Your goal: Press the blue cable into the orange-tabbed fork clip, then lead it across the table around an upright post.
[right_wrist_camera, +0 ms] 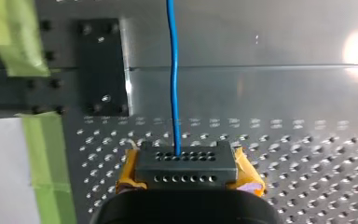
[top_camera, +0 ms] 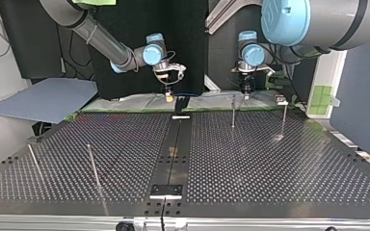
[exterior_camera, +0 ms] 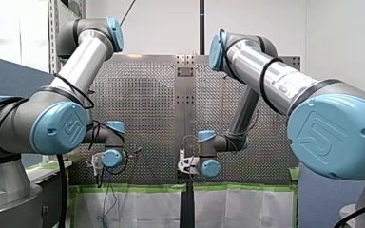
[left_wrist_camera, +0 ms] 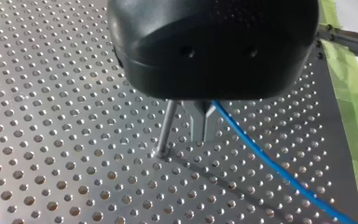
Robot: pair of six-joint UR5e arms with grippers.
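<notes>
A blue cable (left_wrist_camera: 279, 170) comes out from between the metal fingers (left_wrist_camera: 198, 123) of my left gripper (left_wrist_camera: 204, 137), which is shut on it just above the perforated table. A thin upright post (left_wrist_camera: 165, 130) stands right beside those fingers. In the right wrist view the blue cable (right_wrist_camera: 173, 84) runs straight ahead from my right gripper (right_wrist_camera: 186, 165), whose black fingertips with yellow pads (right_wrist_camera: 249, 179) are shut on it. In the top view my left gripper (top_camera: 245, 89) hangs behind a post (top_camera: 233, 110) and my right gripper (top_camera: 168, 96) is by the centre rail. I cannot make out an orange-tabbed clip.
More upright posts stand on the table: one at the top view's right (top_camera: 284, 118) and two at its left (top_camera: 92, 166) (top_camera: 33, 161). A dark rail (top_camera: 173, 154) runs down the middle. Green tape (right_wrist_camera: 42, 154) lines the table's edge near both grippers.
</notes>
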